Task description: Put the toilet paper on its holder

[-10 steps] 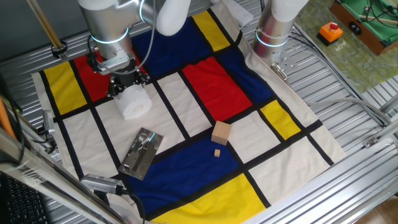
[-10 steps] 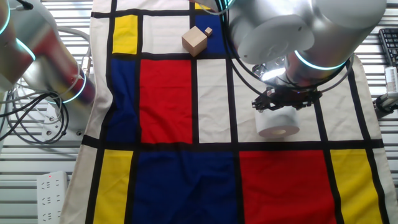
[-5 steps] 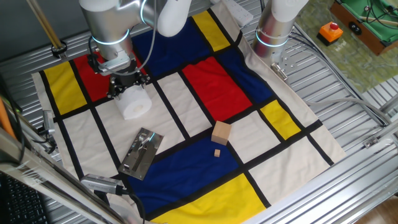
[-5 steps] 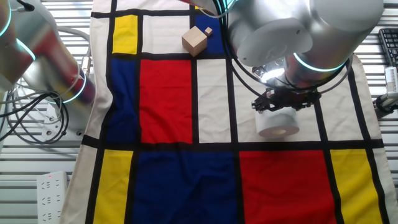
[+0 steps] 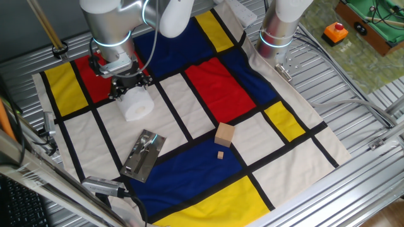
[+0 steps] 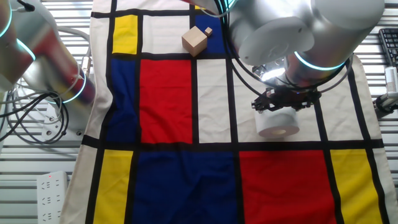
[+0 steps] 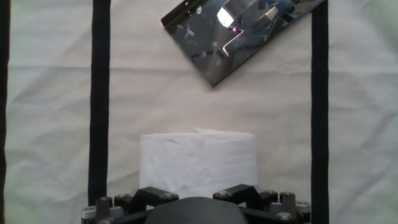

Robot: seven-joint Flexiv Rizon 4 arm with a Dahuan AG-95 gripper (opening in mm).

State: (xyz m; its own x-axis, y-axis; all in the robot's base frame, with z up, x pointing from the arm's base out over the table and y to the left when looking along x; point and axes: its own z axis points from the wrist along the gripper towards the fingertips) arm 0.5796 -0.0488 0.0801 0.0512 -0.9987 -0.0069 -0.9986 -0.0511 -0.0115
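Toilet paper (image 5: 136,106): lying on its side on a white panel of the coloured cloth (image 5: 208,82), toward the far-left corner of the tabletop; same spot as half a second and a second ago.
Gripper (image 5: 129,85): down over the roll's rear end, touching or just above it; no shift from the earlier frames.
Jaws: dark linkage visible at both sides of the roll in the hand view; whether pinching the paper or merely straddling it, cannot tell.
Holder (image 5: 144,154): shiny plate flat on the cloth nearer the front-left edge, apart from the roll, lying askew; unmoved.
Wooden block (image 5: 224,135): on the black lines at a corner of the blue panel near the middle of the table, well apart from the roll; small wooden piece (image 5: 220,154) just beside it; both unchanged.
Change overall: none visible.
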